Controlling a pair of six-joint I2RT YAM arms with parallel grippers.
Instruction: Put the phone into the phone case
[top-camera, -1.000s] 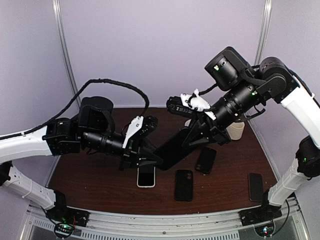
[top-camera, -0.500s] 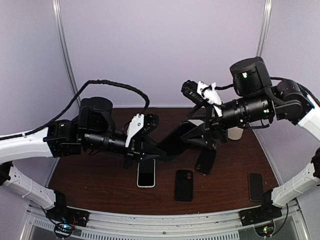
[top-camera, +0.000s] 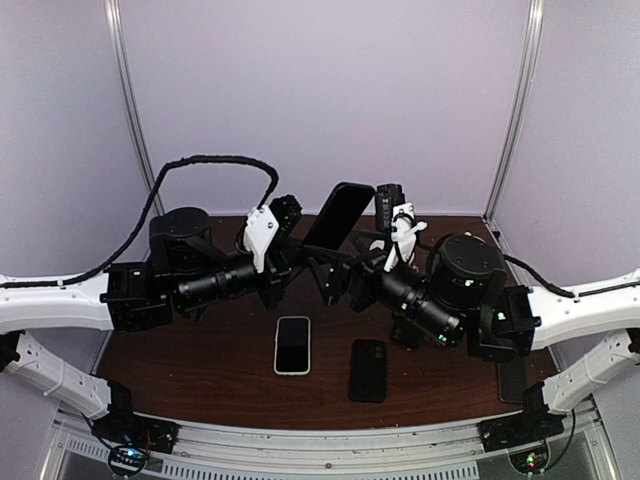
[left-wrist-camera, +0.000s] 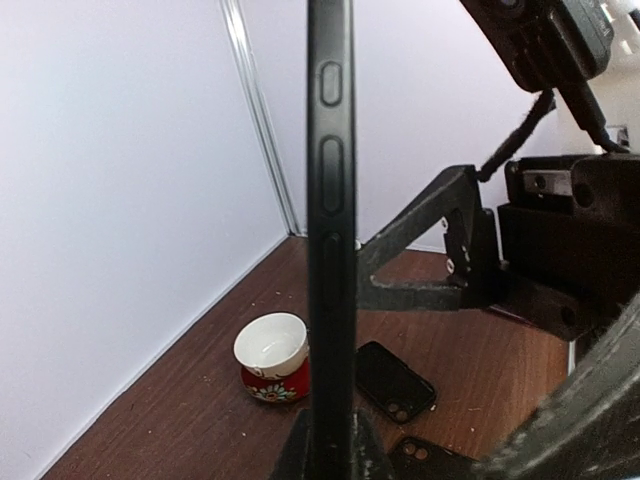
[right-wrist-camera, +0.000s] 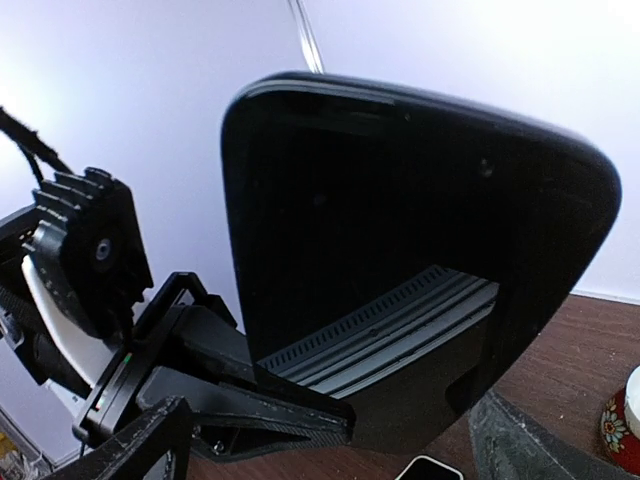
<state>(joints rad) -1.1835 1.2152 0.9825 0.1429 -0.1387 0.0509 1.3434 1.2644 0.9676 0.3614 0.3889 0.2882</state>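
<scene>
A black phone with a matte black rim stands on end in the air over the table's middle. My left gripper is shut on its lower end. In the left wrist view the phone shows edge-on, side buttons facing the camera, rising from between the jaws of the left gripper. My right gripper is open just right of the phone and does not touch it. The right wrist view shows its glossy screen above the wide-apart fingers of the right gripper. A black case lies flat on the table.
A white-rimmed phone lies face up near the front middle. Another black case is partly hidden under the right arm. A white cup on a red saucer stands at the back, with two black cases near it.
The left gripper has raised the black phone from a low slant to upright. The right gripper let go of it and opened, and the right arm turned.
</scene>
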